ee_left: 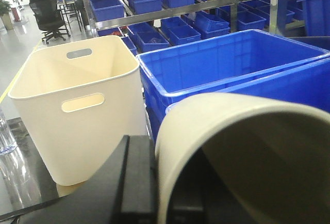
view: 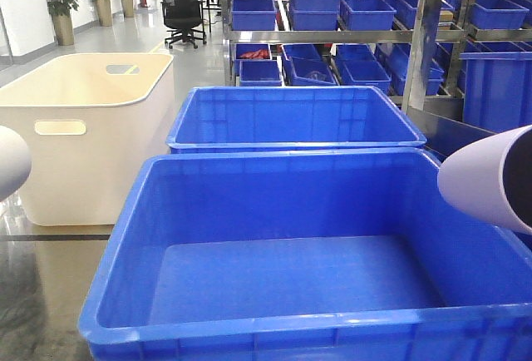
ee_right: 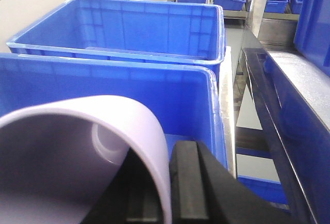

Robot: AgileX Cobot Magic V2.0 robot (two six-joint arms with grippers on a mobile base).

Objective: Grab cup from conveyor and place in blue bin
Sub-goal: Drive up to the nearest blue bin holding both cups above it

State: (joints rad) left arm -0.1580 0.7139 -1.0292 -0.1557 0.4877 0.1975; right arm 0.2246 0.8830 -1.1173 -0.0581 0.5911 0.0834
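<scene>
Carefully: right jaws pinch the lilac cup (view: 484,180) at the three o'clock rim of the blue bin (view: 291,199), left jaws a cream cup (ee_left: 247,157) beyond nine, so swing each inward before releasing.

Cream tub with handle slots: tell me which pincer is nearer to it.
Left. The left pincer, gripping a cream cup, hangs close by the cream tub; the right pincer, gripping a lilac cup, is across the blue bin from it.
</scene>
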